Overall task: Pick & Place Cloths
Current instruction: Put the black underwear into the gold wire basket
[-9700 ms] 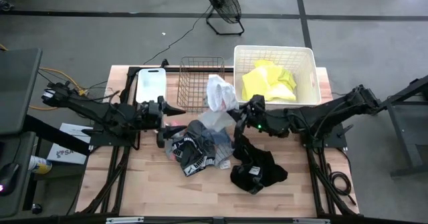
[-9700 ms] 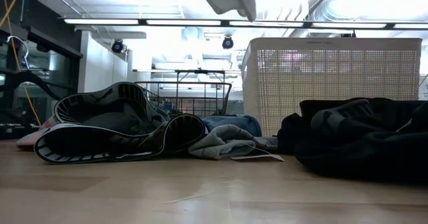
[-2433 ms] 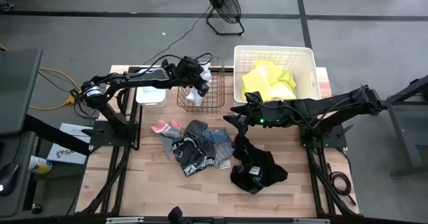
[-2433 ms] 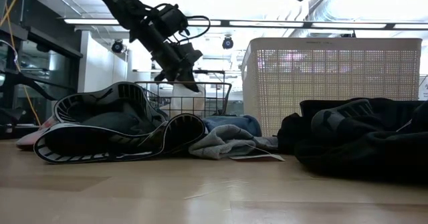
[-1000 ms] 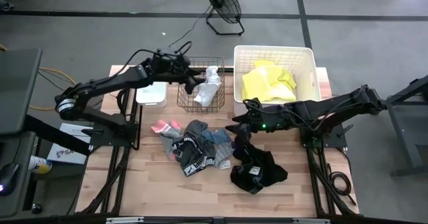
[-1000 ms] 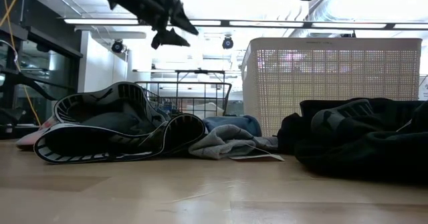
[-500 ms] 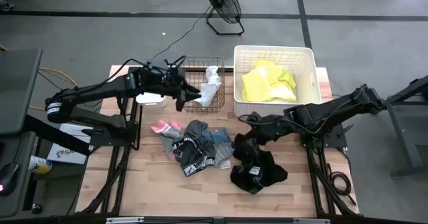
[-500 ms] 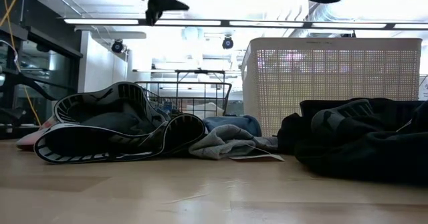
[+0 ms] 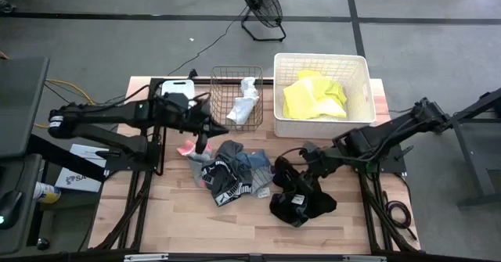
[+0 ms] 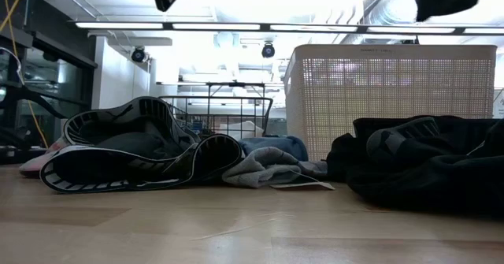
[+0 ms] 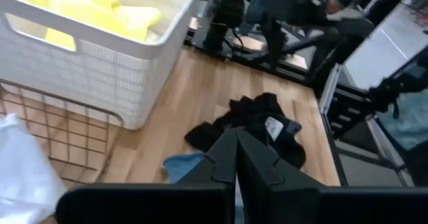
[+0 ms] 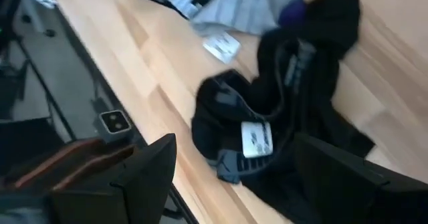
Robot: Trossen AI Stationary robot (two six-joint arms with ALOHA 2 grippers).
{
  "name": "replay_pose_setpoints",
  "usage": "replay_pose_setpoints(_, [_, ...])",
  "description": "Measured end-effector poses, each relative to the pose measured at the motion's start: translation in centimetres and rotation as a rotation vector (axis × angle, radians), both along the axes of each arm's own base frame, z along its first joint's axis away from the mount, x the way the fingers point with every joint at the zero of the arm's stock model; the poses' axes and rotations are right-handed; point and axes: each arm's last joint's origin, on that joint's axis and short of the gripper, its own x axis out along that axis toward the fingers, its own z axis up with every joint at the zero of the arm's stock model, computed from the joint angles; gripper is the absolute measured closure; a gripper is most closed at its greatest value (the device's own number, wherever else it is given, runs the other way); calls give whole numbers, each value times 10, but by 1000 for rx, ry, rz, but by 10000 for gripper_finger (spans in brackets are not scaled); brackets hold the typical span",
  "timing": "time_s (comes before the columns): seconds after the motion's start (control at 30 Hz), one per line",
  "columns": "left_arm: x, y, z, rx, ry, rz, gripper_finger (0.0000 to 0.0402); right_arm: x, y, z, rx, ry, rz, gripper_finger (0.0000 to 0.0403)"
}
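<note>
A black cloth (image 9: 304,201) lies crumpled on the table's near right, and my right gripper (image 9: 304,162) hangs open above it, tipped downward, touching nothing; the right wrist view shows this cloth (image 12: 281,110) between the spread fingers. A black garment with white print (image 9: 223,181), a grey-blue piece (image 9: 252,162) and pink-red pieces (image 9: 191,148) lie heaped mid-table. A white cloth (image 9: 245,98) rests in the copper wire basket (image 9: 223,98). Neon-yellow cloth (image 9: 313,96) fills the white tub (image 9: 362,86). My left gripper (image 9: 210,129) is shut and empty, above the heap's far left.
A white cutting board lies at the far left beside the wire basket. A fan (image 9: 261,4) stands on the floor beyond the far edge. Bare wood (image 9: 164,219) shows along the near left of the table.
My left gripper has drawn back from over the wire basket toward the table's near left and shut its fingers; the white cloth stays in the basket. My right gripper has tipped downward and sunk toward the black cloth, now open.
</note>
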Motion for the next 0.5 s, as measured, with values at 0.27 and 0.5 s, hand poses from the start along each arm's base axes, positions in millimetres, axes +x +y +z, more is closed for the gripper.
replay_pose_setpoints(0.27, [-26, -22, -3, 7, -57, -97, 395, -4, 8, -3, -56, 9, -124, 109])
replay_pose_setpoints(0.5, [-67, -31, 10, 10, -163, -168, 395, 2, 25, -18, -41, 58, -179, 109])
